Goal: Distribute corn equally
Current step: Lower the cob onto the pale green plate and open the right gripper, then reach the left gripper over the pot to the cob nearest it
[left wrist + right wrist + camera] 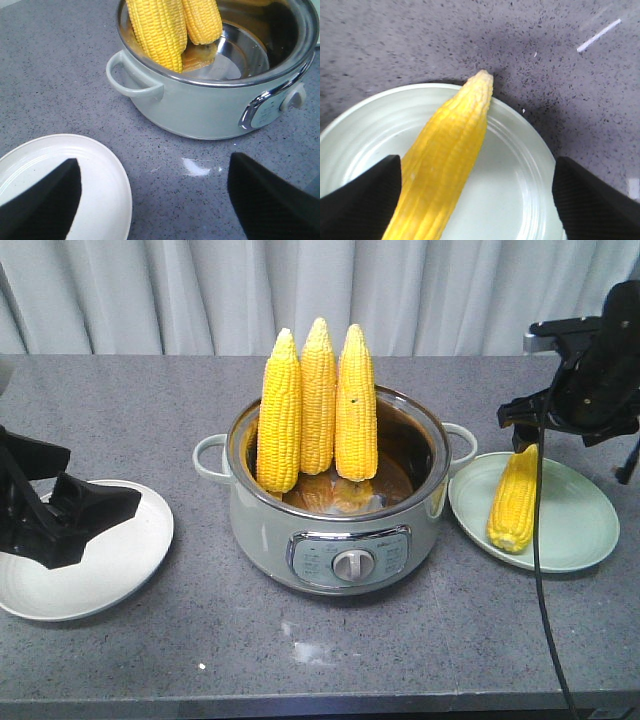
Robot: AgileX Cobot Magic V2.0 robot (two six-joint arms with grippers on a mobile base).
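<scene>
Three corn cobs (318,400) stand upright side by side in the electric pot (340,530). Their blunt ends rest inside the steel bowl and their pale tapered tips rise well above the rim, leaning against its far wall. A fourth cob (514,500) lies flat on the green plate (580,525), which sits just beside the pot's handle. Its tip points toward the back of the countertop (150,410).

The right gripper (477,162) hangs above this plate, over the cob's tapered end. Its fingers (590,200) are spread wide, one on each side of the cob, and grip nothing. Whether the nearer finger brushes the cob cannot be told from the wrist view.

On the pot's other side lies a white plate (120,570) with no corn on it. The left gripper (155,162) hovers low at this plate's edge and faces the pot. Its fingers (45,200) are also wide apart and hold nothing.

The pot is pale green with a handle on each side, and a round dial (352,564) sits on its front panel. A black cable (537,570) hangs down from the right arm across the green plate. A pale curtain (150,290) closes off the back.
</scene>
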